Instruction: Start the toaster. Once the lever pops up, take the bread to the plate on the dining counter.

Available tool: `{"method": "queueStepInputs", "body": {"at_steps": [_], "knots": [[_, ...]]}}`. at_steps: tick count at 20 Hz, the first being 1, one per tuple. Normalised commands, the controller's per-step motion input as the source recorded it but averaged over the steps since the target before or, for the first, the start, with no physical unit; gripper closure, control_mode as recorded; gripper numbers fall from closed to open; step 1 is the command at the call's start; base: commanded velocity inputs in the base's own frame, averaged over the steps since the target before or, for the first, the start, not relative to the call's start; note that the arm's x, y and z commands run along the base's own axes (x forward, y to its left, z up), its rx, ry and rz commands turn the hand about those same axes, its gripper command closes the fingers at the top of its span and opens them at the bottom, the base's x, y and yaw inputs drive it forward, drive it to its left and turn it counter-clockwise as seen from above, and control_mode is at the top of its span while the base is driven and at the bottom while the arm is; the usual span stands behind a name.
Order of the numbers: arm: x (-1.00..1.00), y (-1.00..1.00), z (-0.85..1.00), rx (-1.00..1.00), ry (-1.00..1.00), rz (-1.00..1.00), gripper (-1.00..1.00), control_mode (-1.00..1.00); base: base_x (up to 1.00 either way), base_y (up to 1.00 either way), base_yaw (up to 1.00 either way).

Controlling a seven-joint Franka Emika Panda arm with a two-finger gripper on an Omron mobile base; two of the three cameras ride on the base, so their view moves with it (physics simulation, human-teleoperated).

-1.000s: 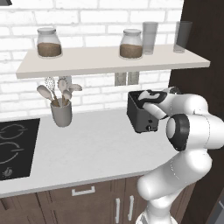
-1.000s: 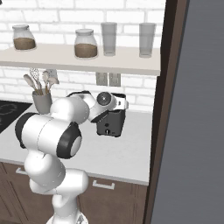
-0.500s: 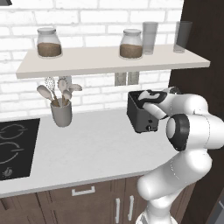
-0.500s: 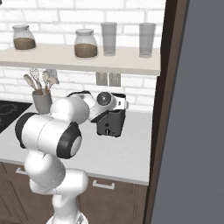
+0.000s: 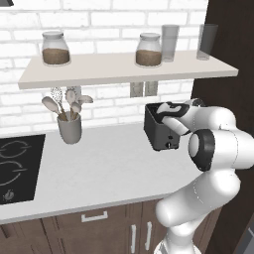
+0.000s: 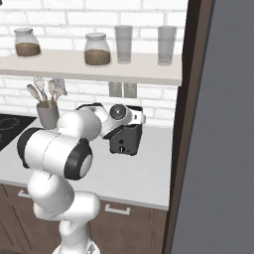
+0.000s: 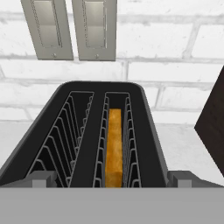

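Observation:
The dark toaster [image 5: 159, 135] [image 6: 126, 141] stands on the pale worktop against the brick wall. In the hand view I look down into its slotted top [image 7: 83, 144]. A golden-tan bread slice [image 7: 114, 146] sits low in the right slot, and the left slot is empty. My gripper [image 5: 160, 110] [image 6: 135, 119] [image 7: 113, 179] hovers just over the toaster's near end, open, with its fingertips [image 7: 41, 178] spread about as wide as the toaster and holding nothing. The narrow control face [image 5: 168, 144] shows small marks, but the lever's position is too small to tell. The plate and dining counter are out of view.
A grey utensil holder [image 5: 69, 128] stands left of the toaster and a black cooktop [image 5: 15, 166] lies further left. A shelf [image 5: 124, 69] with jars and glasses hangs overhead. A dark tall cabinet [image 6: 193, 114] rises right of the toaster. Two wall switches [image 7: 70, 28] sit behind it.

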Motion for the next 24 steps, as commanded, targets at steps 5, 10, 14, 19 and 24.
{"method": "queueStepInputs", "body": {"at_steps": [5, 10, 14, 19, 24], "knots": [[0.0, 0.0, 0.0, 0.0, 0.0, 0.0, -1.0, -1.0, 0.0, 0.0, 0.0], [0.0, 0.0, 0.0, 0.0, 0.0, 0.0, -1.0, -1.0, 0.0, 0.0, 0.0], [0.0, 0.0, 0.0, 0.0, 0.0, 0.0, -1.0, -1.0, 0.0, 0.0, 0.0], [0.0, 0.0, 0.0, 0.0, 0.0, 0.0, -1.0, -1.0, 0.0, 0.0, 0.0], [0.0, 0.0, 0.0, 0.0, 0.0, 0.0, -1.0, -1.0, 0.0, 0.0, 0.0]]}}
